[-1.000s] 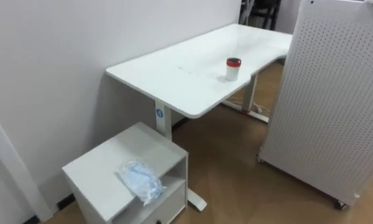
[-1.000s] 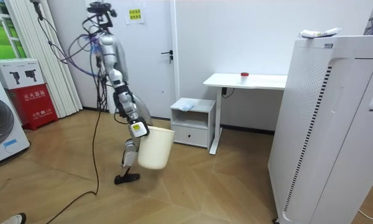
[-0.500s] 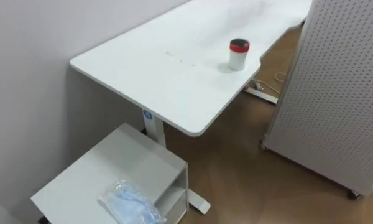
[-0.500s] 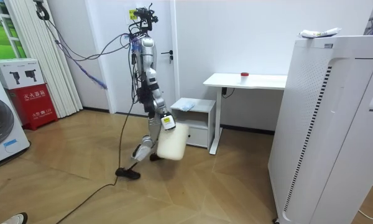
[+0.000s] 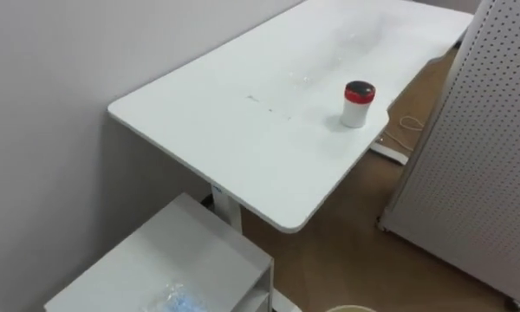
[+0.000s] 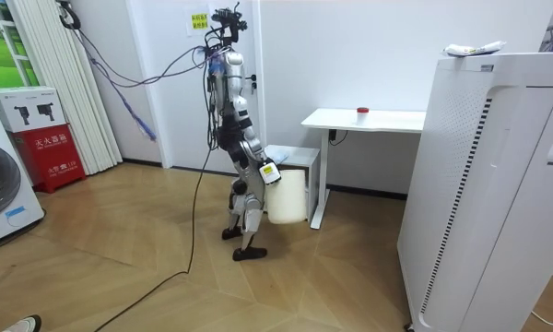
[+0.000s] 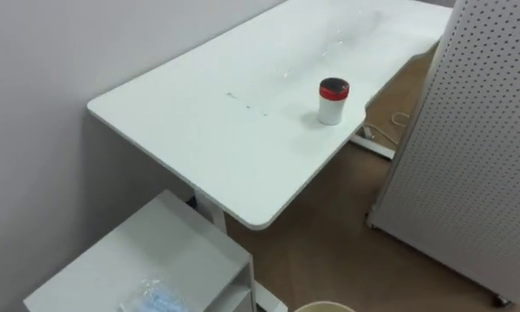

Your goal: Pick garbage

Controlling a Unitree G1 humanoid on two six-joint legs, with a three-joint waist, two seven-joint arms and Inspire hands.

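Robot stands on wood floor right beside a low white cabinet (image 5: 178,256), facing the white worktop (image 5: 243,130); in the room view it leans forward a bit, one foot set back. Cabinet sits against the wall, partly tucked under the worktop's near end.

Task thing: crumpled bluish clear plastic bag (image 5: 178,300) lies on the cabinet top, near its front edge, at the very bottom of both eye views, partly cut off. A white cup (image 5: 358,103) with a red lid stands upright on the worktop, near its outer edge, well apart from the bag.

Right robot hand (image 6: 265,171) is at the top rim of a cream bin (image 6: 288,195), which hangs clear of the floor beside the robot's legs, between robot and cabinet. The robot hand is nearly closed. A curve of the bin's rim shows at the bottom edge of the eye views.

White perforated panel (image 5: 477,156) stands on the floor to the robot's right of the worktop, near its outer edge. A pale cord (image 5: 407,121) lies on the floor under the worktop.
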